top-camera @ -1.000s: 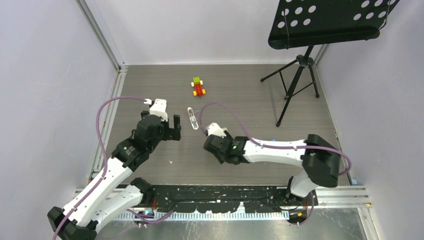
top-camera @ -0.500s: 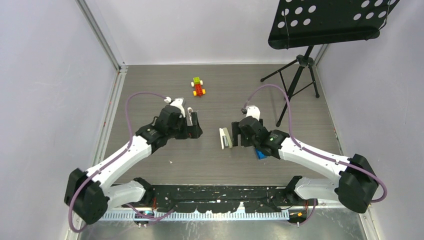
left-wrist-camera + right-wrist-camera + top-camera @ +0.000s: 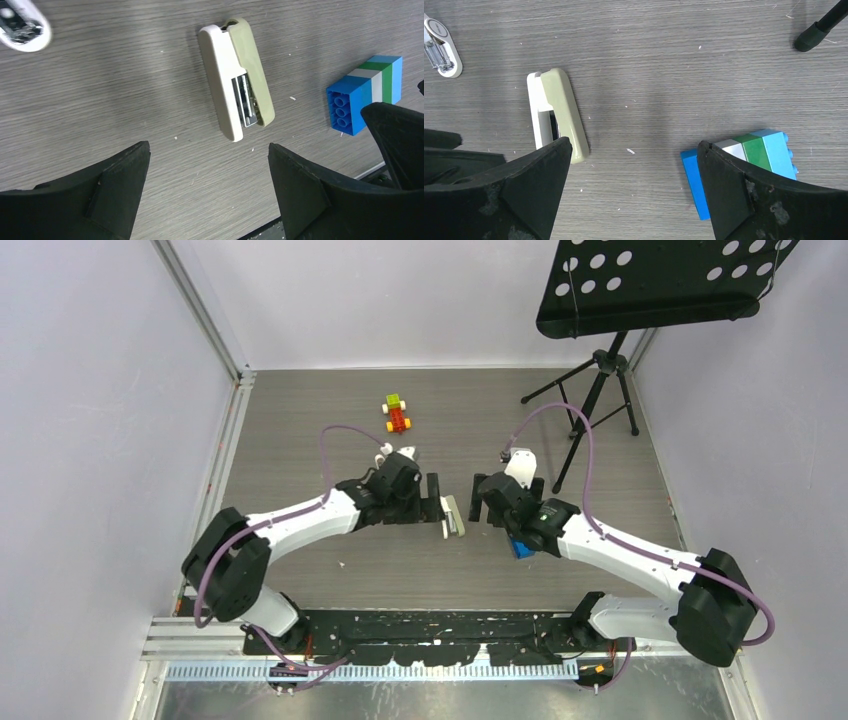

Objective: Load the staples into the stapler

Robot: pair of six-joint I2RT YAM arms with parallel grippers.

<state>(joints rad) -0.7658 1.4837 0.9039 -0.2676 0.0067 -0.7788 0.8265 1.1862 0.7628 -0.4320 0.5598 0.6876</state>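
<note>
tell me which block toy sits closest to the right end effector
The blue-green-white block, just beside the right end effector; the red-yellow-green one lies far back.

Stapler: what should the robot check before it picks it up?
1. Left gripper open: ok.
2. Right gripper open: ok.
3. Stapler free to grab: ok, neither gripper holds it and nothing lies on it.
4. Stapler standing on its base: not ok, it lies on its side on the table.
5. Blue, green and white brick block out of the way: ok, it sits apart from the stapler, close to the right gripper.
6. Staples ready nearby: cannot tell, no staple block shows in these views.
</note>
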